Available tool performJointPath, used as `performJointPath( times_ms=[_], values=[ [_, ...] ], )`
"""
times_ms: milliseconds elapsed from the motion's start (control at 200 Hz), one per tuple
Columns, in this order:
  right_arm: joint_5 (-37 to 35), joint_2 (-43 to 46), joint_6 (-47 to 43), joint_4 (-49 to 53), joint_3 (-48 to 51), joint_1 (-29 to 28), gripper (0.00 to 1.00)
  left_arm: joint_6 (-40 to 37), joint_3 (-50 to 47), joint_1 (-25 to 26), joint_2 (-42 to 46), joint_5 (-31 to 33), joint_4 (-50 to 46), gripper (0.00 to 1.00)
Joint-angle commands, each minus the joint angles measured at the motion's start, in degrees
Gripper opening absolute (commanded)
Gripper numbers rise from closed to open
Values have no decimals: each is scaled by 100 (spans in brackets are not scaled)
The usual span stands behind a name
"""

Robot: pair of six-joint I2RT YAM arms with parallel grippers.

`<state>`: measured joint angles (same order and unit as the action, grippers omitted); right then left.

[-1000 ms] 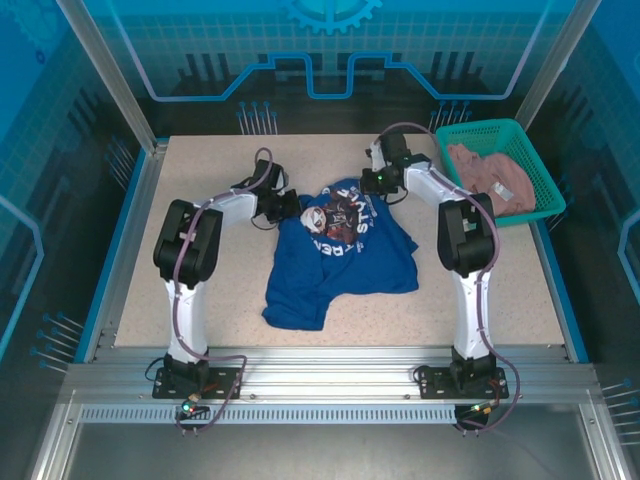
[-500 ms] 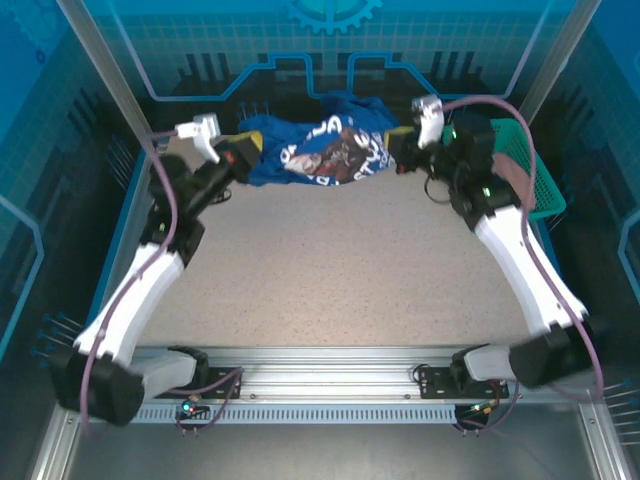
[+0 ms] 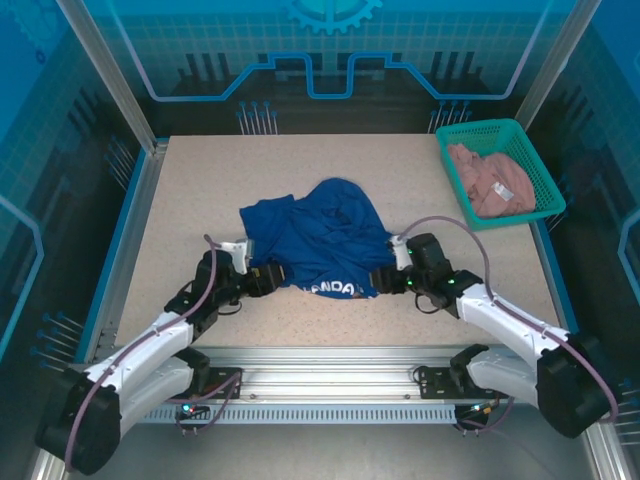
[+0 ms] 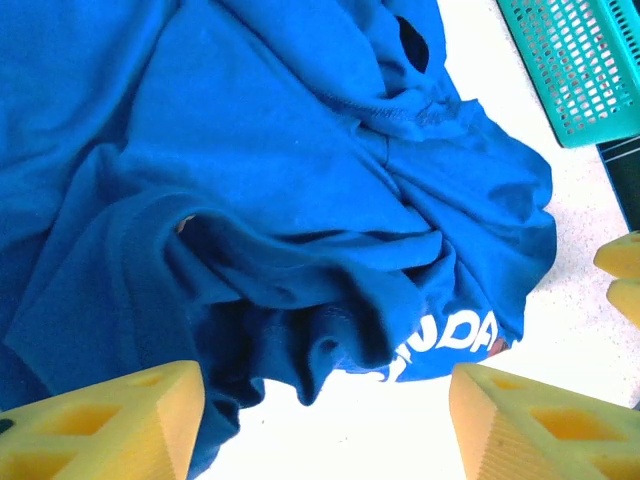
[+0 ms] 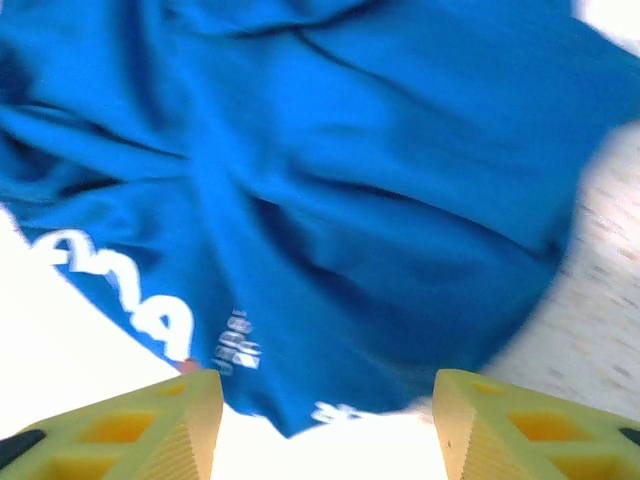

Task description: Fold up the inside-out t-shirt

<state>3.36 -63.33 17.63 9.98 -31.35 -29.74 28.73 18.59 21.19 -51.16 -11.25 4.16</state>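
Speckled table (image 3: 200,180): blue t-shirt (image 3: 320,235) lies crumpled toward the front edge, white lettering showing. Left gripper (image 3: 265,278) and right gripper (image 3: 385,279) flank its near hem, both spread apart, holding nothing.

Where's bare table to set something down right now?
The far strip of the table behind the t-shirt is bare, as is the left side out to its edge. Right of the t-shirt is free up to the basket. Crowded: the near edge, where the left gripper and right gripper flank the t-shirt's hem.
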Motion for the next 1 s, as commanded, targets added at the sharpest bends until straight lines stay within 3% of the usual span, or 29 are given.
performJointPath(
  times_ms=[0,125,295,360,420,495,585,700,870,995],
  values=[
    [-371,-729,-129,-421,-840,-597,62,-341,749,289,-543,631,-600,68],
    [-762,-1819,-207,-295,-1538,-768,65,-538,1556,667,-1781,1170,-1219,70],
    [-891,-3070,-369,-328,-2386,-1006,65,-268,2018,936,-2786,980,-950,68],
    [-1008,-3523,-378,-289,-2632,-1031,65,-184,2152,946,-3073,941,-893,59],
    [-1317,-3935,-376,-101,-2881,-1021,62,-177,2213,948,-3271,955,-814,43],
    [-1719,-4231,-507,169,-3168,-999,47,-222,2179,906,-3279,871,-713,23],
    [-1939,-4062,-665,198,-3140,-926,26,-238,1942,739,-2842,779,-717,0],
    [-1530,-3344,-734,136,-2765,-664,8,-102,1400,335,-1770,441,-721,0],
    [77,-1741,-406,-284,-1625,29,2,-9,916,-33,-329,142,-1105,0],
    [726,-898,-142,-190,-1134,525,2,45,771,-69,201,192,-1459,0]
  ],
)
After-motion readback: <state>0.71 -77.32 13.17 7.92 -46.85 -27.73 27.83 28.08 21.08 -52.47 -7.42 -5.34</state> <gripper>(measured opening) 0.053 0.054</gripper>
